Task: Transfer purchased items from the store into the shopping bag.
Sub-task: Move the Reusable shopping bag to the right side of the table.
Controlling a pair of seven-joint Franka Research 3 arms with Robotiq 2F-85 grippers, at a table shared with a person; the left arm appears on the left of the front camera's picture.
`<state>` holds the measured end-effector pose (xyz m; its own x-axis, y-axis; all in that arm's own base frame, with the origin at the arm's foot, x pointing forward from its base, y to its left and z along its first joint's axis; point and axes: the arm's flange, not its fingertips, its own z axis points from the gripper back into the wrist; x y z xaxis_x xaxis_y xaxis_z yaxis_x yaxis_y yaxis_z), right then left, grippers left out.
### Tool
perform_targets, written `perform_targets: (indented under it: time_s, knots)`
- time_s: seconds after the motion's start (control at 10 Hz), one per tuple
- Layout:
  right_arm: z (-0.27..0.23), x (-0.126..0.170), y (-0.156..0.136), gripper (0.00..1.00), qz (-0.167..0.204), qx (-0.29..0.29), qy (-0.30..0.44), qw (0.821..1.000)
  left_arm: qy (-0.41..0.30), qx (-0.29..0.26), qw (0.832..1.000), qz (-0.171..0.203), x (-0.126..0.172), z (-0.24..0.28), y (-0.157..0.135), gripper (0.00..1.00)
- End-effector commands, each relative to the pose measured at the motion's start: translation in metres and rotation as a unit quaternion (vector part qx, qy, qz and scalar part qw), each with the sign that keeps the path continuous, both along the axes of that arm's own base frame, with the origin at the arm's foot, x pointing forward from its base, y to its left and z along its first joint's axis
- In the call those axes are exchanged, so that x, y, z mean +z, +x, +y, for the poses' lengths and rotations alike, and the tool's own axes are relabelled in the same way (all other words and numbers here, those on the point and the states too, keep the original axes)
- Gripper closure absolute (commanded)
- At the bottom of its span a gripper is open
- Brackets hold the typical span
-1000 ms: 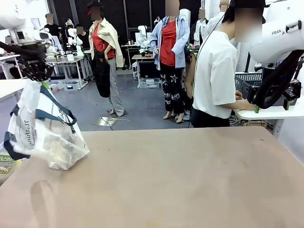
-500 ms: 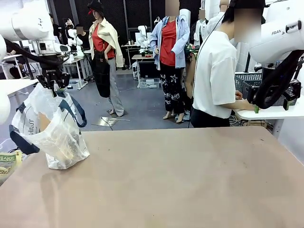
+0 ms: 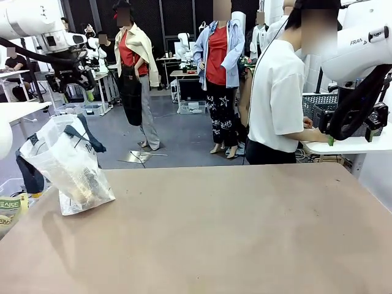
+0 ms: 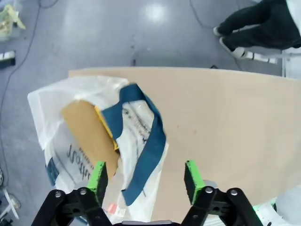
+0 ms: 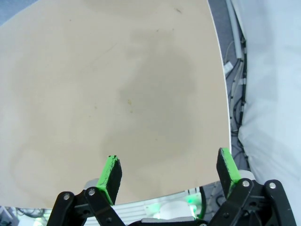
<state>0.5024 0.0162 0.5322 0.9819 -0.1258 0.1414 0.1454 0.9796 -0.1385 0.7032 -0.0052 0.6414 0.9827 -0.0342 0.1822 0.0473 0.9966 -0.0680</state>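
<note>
Since a second ago, the left gripper (image 3: 75,82) has let go of the shopping bag (image 3: 66,164) and risen clear of it; it is now hanging in the air above the bag with its jaws spread wide and nothing between them. In the left wrist view the same gripper (image 4: 146,175) is looking straight down on the bag (image 4: 94,141), its green pads (image 4: 99,175) well apart.

Released, the bag is slumping at the table's (image 3: 233,233) far left corner, at the robot's left. Its long axis is leaning: the base is sitting on the table while the open mouth is tilting up and away toward the table's left edge. One navy strap handle (image 4: 146,141) is lying draped across the top of the bag, and a flat tan item (image 4: 87,129) with a yellow edge is showing inside the mouth.

At the right, the right gripper (image 5: 169,175) is hovering over bare tabletop, fully open and empty. A person (image 3: 278,98) in a white shirt is standing at the far side, turned toward a side table.
</note>
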Motion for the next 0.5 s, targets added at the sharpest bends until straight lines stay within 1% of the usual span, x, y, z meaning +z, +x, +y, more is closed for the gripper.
perform_targets:
  time_s: [0.0, 0.1, 0.2, 0.3, 0.4]
  knots:
    - [0.000, 0.000, 0.000, 0.00, 0.002, 0.002, -0.011, 1.000, -0.012, -0.044, 0.998, -0.036, 0.005, -0.026, -0.010, 0.00]
    - [0.000, 0.000, 0.000, 0.00, 0.002, 0.002, -0.011, 1.000, -0.021, -0.097, 0.994, -0.053, 0.003, -0.054, -0.033, 0.00]
    - [0.000, 0.000, 0.000, 0.00, 0.002, 0.002, -0.011, 1.000, -0.020, -0.130, 0.989, -0.064, -0.007, -0.088, -0.057, 0.00]
    - [0.000, 0.000, 0.000, 0.00, 0.002, 0.002, -0.011, 1.000, -0.015, -0.191, 0.979, -0.067, -0.026, -0.125, -0.081, 0.00]
    - [0.000, 0.000, 0.000, 0.00, 0.002, 0.002, -0.011, 1.000, -0.009, -0.255, 0.965, -0.056, -0.050, -0.158, -0.100, 0.00]
